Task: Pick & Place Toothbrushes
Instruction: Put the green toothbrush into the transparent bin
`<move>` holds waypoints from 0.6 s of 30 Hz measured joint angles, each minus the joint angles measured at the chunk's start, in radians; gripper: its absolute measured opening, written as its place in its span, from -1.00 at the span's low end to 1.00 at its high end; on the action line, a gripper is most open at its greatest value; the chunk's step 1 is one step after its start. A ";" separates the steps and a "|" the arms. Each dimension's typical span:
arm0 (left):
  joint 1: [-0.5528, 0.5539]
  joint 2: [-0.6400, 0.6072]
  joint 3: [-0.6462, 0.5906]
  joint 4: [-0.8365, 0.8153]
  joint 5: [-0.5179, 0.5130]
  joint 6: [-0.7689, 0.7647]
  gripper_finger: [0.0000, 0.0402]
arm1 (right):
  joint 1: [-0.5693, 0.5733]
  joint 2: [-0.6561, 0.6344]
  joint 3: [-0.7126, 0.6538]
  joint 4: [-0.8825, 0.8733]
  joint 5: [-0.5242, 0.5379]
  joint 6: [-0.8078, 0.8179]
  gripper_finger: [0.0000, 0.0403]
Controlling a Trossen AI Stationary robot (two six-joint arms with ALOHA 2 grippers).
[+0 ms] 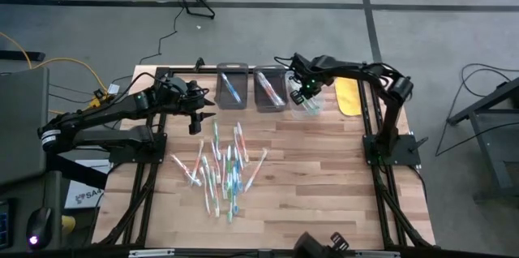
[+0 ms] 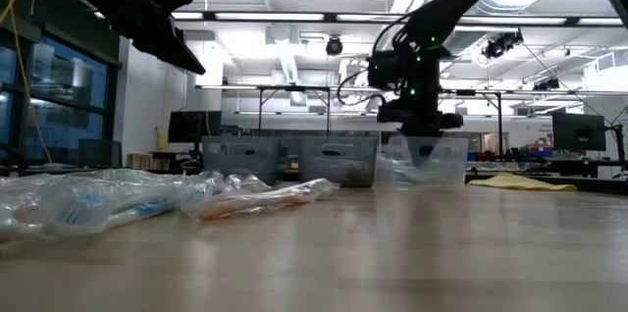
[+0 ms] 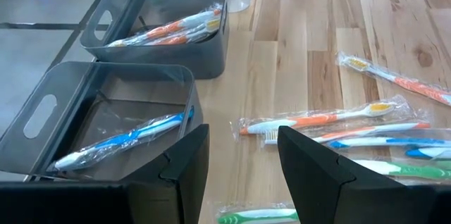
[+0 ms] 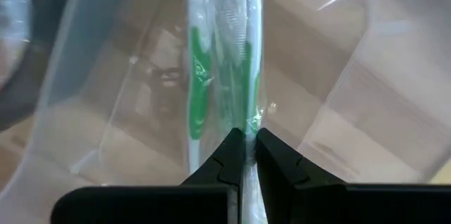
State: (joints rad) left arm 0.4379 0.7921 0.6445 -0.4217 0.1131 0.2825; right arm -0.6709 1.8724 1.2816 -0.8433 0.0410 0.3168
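Overhead: a wooden table (image 1: 324, 169) w/ two dark robot arms; the toothbrushes (image 1: 220, 167), each in a clear wrapper, lie scattered in a loose pile near the table's centre, some crossing each other; along the far edge sit three bins in a row: a grey bin (image 1: 233, 88) w/ a blue brush inside, a second grey bin (image 1: 268, 89) w/ orange-handled brushes, then a clear bin (image 1: 306, 102); a yellow flat object (image 1: 349, 96) lies just beside the clear bin. The right gripper (image 4: 244, 146) hangs over the clear bin, jaws pinched together on the wrapper of a green toothbrush (image 4: 198, 90), which dangles down into the bin; the bin's walls show all around it in the right wrist view. The left gripper (image 3: 243, 160) hovers between the grey bins and the pile, fingers apart, nothing between them; the nearest brushes lie just ahead of it on the wood. Handling, as a judgement: brushes look v. light & stiff, not fragile, but the film wrappers are likely slick and crinkly, so a pinch on loose film alone may slip; best taken across the handle's mid-length, w/ jaws square to it, choosing a brush at the pile's edge that isn't overlapped by neighbours.
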 joint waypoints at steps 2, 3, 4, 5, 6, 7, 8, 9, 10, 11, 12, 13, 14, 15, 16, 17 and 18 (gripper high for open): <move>0.000 0.000 0.000 0.000 0.000 0.000 -0.19 | -0.006 0.020 0.000 0.007 0.000 0.000 -0.92; 0.000 0.000 0.000 0.000 0.000 0.000 -0.19 | -0.009 0.028 0.000 0.009 -0.001 -0.002 -0.91; 0.000 0.000 0.000 0.000 0.000 0.000 -0.19 | -0.011 0.035 0.000 0.011 0.000 -0.006 -0.91; 0.000 0.000 0.000 0.000 0.000 0.000 -0.19 | -0.012 0.040 0.000 0.012 0.001 -0.008 -0.91; 0.000 0.000 0.000 0.000 0.000 0.000 -0.19 | -0.012 0.042 0.000 0.014 0.003 -0.009 -0.91; 0.000 0.000 0.000 0.000 0.000 0.000 -0.19 | -0.012 0.042 0.000 0.017 0.007 -0.010 -0.90; 0.000 0.000 0.000 0.000 0.000 0.000 -0.19 | -0.012 0.042 0.000 0.021 0.009 -0.011 -0.88; 0.000 0.000 0.000 0.000 0.000 0.000 -0.19 | -0.012 0.041 0.000 0.025 0.008 -0.011 -0.86; 0.000 0.000 0.000 0.000 0.000 0.000 -0.19 | -0.012 0.041 0.000 0.026 0.005 -0.011 -0.84; 0.000 0.000 0.000 0.000 0.000 0.000 -0.19 | -0.012 0.040 0.000 0.026 0.006 -0.011 -0.82; 0.000 0.000 0.000 0.000 0.000 0.000 -0.19 | -0.012 0.039 0.000 0.026 0.009 -0.011 -0.79; 0.000 0.000 0.000 0.000 0.000 0.000 -0.19 | -0.011 0.036 0.000 0.024 0.011 -0.012 -0.77; 0.000 0.000 0.000 0.000 0.000 0.000 -0.19 | -0.010 0.032 0.000 0.022 0.012 -0.017 -0.74; 0.000 0.000 0.000 0.000 0.000 0.000 -0.19 | -0.010 0.029 0.000 0.022 0.012 -0.026 -0.71; 0.000 0.000 0.000 0.000 -0.001 0.000 -0.19 | -0.010 0.022 0.000 0.023 0.012 -0.029 -0.67; 0.000 0.000 0.000 0.000 -0.001 0.000 -0.19 | -0.010 0.013 0.000 0.025 0.012 -0.030 -0.63; 0.000 0.000 0.000 0.000 -0.001 0.000 -0.19 | -0.009 0.004 0.000 0.028 0.012 -0.030 -0.59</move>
State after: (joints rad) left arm 0.4379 0.7921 0.6445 -0.4221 0.1125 0.2825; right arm -0.6798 1.8769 1.2817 -0.8153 0.0527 0.2873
